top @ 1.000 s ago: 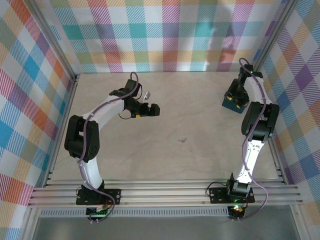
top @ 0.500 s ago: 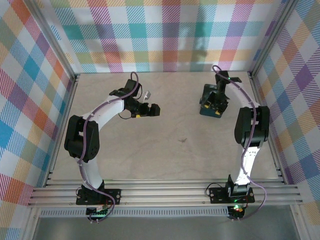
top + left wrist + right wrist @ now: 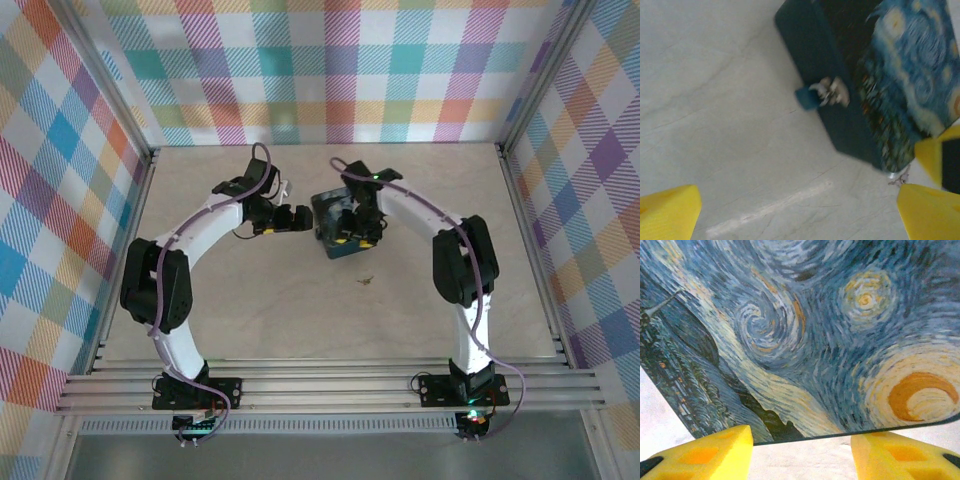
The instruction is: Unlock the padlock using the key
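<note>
The tiny blue padlock (image 3: 807, 98) hangs on a silvery clasp (image 3: 832, 92) at the side of the square dark-blue box (image 3: 900, 75) with the swirling print. In the top view that box (image 3: 333, 246) sits mid-table between both arms. My left gripper (image 3: 298, 217) is open just left of it, and in the left wrist view my left gripper (image 3: 800, 212) has bare table between its fingers. My right gripper (image 3: 353, 226) is open over the box's right side. In the right wrist view my right gripper (image 3: 800, 452) straddles the box (image 3: 805, 330) at its near edge. A small brown mark shows on the table.
The pale tabletop (image 3: 300, 310) is ringed by checked walls and aluminium posts. A small brown mark, probably the same one (image 3: 899, 178), shows by the box's lower corner. A yellow finger of the right gripper (image 3: 932, 152) sits at the box's near edge.
The right arm has swept from the right wall to mid-table, bringing the box with it up beside the left gripper. The left gripper edged slightly left.
</note>
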Motion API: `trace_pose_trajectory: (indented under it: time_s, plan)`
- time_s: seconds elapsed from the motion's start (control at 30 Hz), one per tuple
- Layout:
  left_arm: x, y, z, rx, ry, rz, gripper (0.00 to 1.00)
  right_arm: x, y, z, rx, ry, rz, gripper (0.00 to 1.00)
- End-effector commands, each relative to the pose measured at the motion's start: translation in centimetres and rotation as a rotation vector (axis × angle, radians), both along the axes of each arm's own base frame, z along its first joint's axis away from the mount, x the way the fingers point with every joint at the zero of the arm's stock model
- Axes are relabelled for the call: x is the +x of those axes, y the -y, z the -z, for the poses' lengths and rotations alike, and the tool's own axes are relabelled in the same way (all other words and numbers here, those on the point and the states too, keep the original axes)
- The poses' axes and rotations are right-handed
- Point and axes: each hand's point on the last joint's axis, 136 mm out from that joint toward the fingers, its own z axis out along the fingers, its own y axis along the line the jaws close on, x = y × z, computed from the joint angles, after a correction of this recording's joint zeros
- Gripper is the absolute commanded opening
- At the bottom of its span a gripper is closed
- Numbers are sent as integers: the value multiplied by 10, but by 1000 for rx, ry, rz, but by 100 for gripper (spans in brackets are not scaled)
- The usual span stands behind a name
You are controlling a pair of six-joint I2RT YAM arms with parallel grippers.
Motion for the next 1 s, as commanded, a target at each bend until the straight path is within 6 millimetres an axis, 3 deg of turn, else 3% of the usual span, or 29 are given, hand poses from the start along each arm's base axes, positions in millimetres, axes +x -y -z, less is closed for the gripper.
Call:
trace_pose_trajectory:
  time_s: [0.0, 0.17, 0.27, 0.47, 0.67, 0.97]
  plan:
    - [-6, -15, -9, 37, 9, -71, 100, -23, -5, 1, -10, -64, -56, 56]
    - [-10, -21, -12, 29, 6, -91, 99, -24, 9, -20, -8, 3, -49, 57]
    - [-8, -19, -13, 1, -12, -74, 87, -22, 18, -31, 35, 4, 0, 58]
    - [15, -16, -11, -15, -71, -10, 83, -23, 12, -49, 163, 5, 91, 68]
    - [49, -10, -5, 16, -83, 88, 85, -33, -12, -35, 339, -72, 226, 76]
    - [83, 11, 20, -22, -132, 166, 80, -25, -28, -9, 342, -145, 261, 76]
